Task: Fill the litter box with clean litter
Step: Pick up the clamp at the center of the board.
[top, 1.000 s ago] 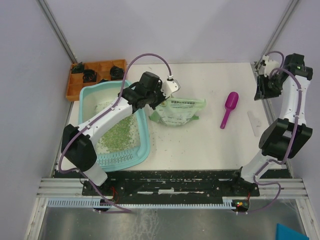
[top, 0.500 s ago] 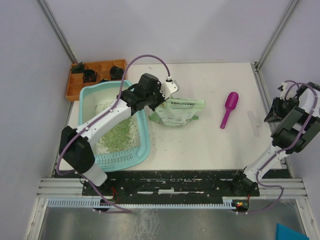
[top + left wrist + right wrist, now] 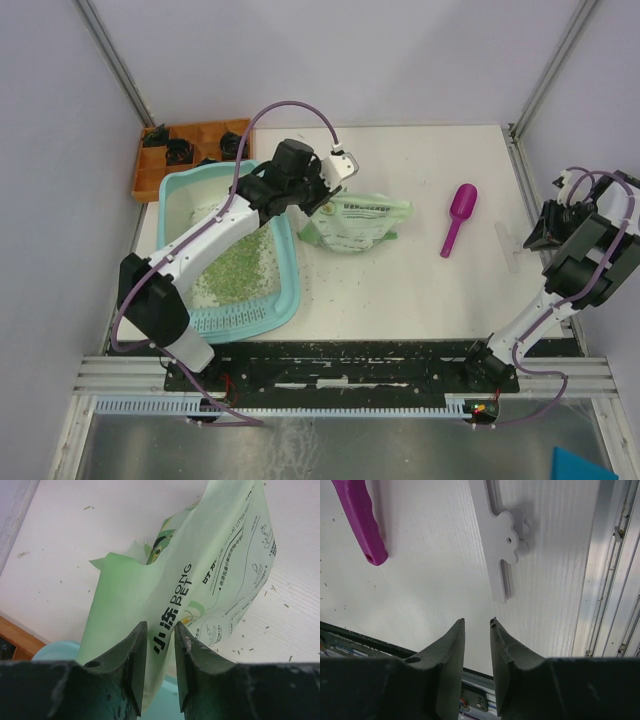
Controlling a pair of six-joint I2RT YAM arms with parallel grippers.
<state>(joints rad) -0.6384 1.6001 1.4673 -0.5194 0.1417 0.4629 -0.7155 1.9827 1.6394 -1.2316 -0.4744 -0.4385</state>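
Your 2 arms are sitting at the near edge of the table (image 3: 400, 290).

Your right arm is folding up tall on the right side. Its right gripper (image 3: 476, 622) is pointing down at the bare table top. Its fingers are standing a little apart and are holding nothing. A white clip (image 3: 502, 555) is lying just past them. The pink scoop (image 3: 458, 218) is lying farther left, flat on the table.

Your left arm is reaching from its base up and across the litter box (image 3: 225, 322). The box is sitting on the left side of the table, with its hole strip at the near end. The clean litter (image 3: 235, 265) is lying inside it, mostly in the near half. A few bits are lying loose on the table beside it.

The left gripper (image 3: 159, 626) is hanging just to the right of the box. Its fingers are showing a thin gap. The green bag (image 3: 355, 222) is right in front of them. You cannot tell if they are touching it.

An orange tray (image 3: 150, 180) is sitting at the far left.
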